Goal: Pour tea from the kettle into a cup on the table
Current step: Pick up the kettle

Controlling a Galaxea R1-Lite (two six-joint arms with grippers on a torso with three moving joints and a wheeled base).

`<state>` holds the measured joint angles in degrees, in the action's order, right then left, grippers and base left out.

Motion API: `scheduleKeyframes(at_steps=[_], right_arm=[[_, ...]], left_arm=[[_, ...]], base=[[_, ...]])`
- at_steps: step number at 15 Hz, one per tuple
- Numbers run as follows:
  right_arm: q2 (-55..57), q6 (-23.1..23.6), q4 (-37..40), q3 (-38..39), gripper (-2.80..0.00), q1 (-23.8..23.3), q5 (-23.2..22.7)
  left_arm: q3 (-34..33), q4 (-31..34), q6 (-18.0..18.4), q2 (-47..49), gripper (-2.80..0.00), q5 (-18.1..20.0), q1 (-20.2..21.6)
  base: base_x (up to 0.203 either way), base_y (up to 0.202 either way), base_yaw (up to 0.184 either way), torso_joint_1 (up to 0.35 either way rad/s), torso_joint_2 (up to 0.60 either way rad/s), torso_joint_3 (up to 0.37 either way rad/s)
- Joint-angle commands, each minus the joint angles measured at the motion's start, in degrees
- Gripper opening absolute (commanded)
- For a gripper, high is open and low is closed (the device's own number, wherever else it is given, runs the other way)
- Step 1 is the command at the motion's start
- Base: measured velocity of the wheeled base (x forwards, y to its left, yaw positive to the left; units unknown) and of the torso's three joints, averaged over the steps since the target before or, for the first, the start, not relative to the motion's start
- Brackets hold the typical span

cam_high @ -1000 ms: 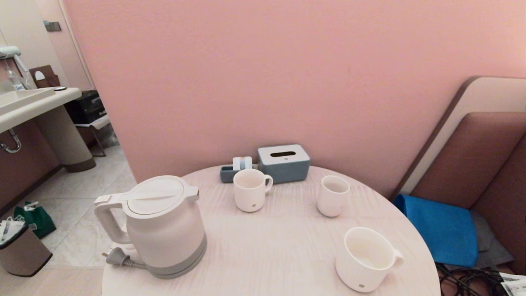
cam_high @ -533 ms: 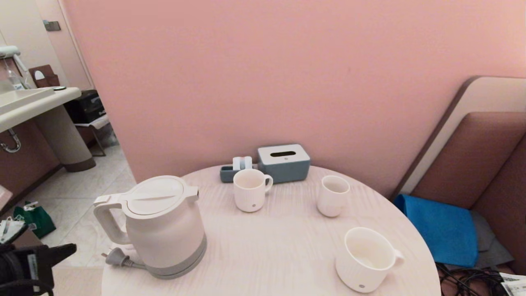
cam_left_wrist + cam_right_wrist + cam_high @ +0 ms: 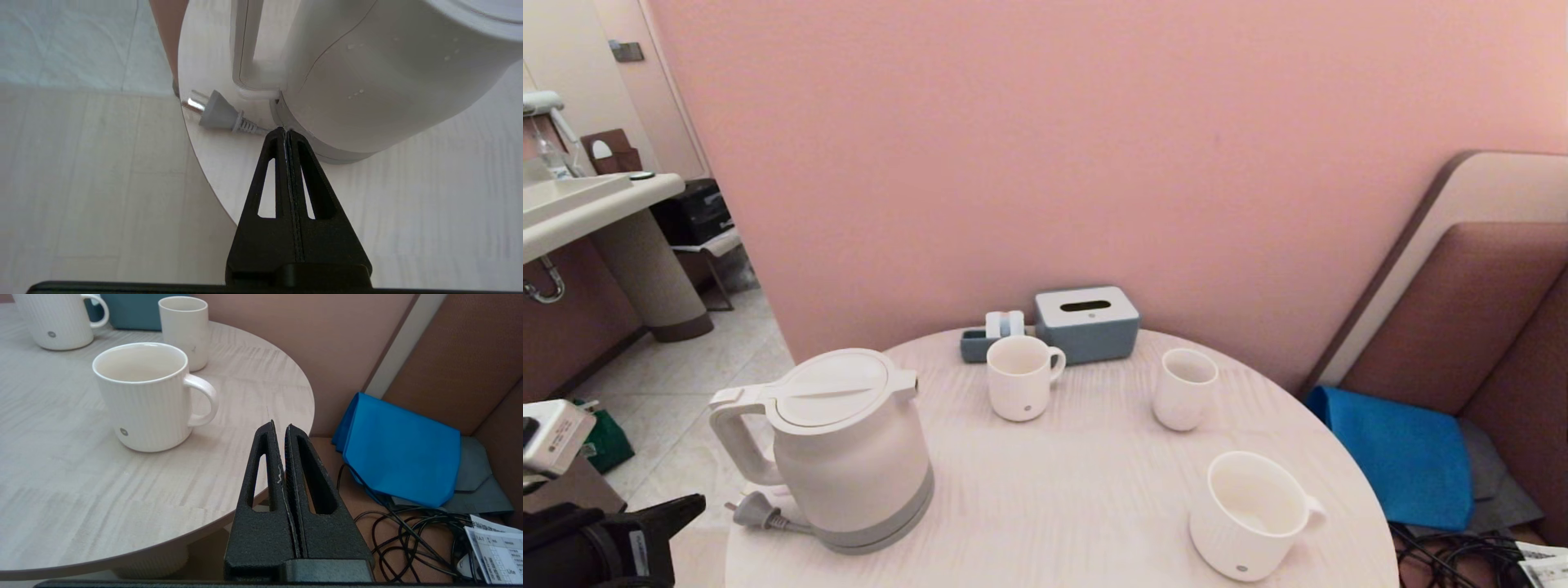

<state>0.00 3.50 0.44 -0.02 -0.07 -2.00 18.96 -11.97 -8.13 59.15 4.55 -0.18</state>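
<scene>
The white kettle stands lid closed at the left of the pale round table, handle toward the table edge. No tea shows. The wide ribbed cup sits at the front right, handle to the right, looking empty inside. My left gripper is low at the left, off the table edge, shut and holding nothing. In the left wrist view its tips point at the kettle's grey base, just below the handle. My right gripper is shut and empty, beside the table edge right of the cup.
The kettle's grey plug lies on the table by its base. A narrower mug, a slim cup and a grey tissue box stand farther back. A blue cloth and cables lie on the seat at the right.
My left arm has come down into the head view at the bottom left and moved toward the kettle's handle side. Kettle and cups have not moved.
</scene>
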Motion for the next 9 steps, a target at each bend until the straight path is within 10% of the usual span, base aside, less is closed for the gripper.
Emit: scheduleKeyframes(at_steps=[1, 2, 9], right_arm=[[0.0, 0.0, 0.0, 0.0, -2.80, 0.0, 0.0], [0.0, 0.0, 0.0, 0.0, -2.80, 0.0, 0.0], [0.0, 0.0, 0.0, 0.0, -2.80, 0.0, 0.0]], left_arm=[[-0.1, -1.5, 0.2, 0.6, -2.18, 0.0, 0.0], [-0.1, -2.0, 0.2, 0.9, 0.00, 0.0, 0.1], [-1.9, -9.5, 1.0, 8.6, 0.00, 0.0, 0.1]], base=[[0.000, 0.000, 0.000, 0.000, 0.00, 0.000], [0.000, 0.000, 0.000, 0.000, 0.00, 0.000], [0.000, 0.000, 0.000, 0.000, 0.00, 0.000]])
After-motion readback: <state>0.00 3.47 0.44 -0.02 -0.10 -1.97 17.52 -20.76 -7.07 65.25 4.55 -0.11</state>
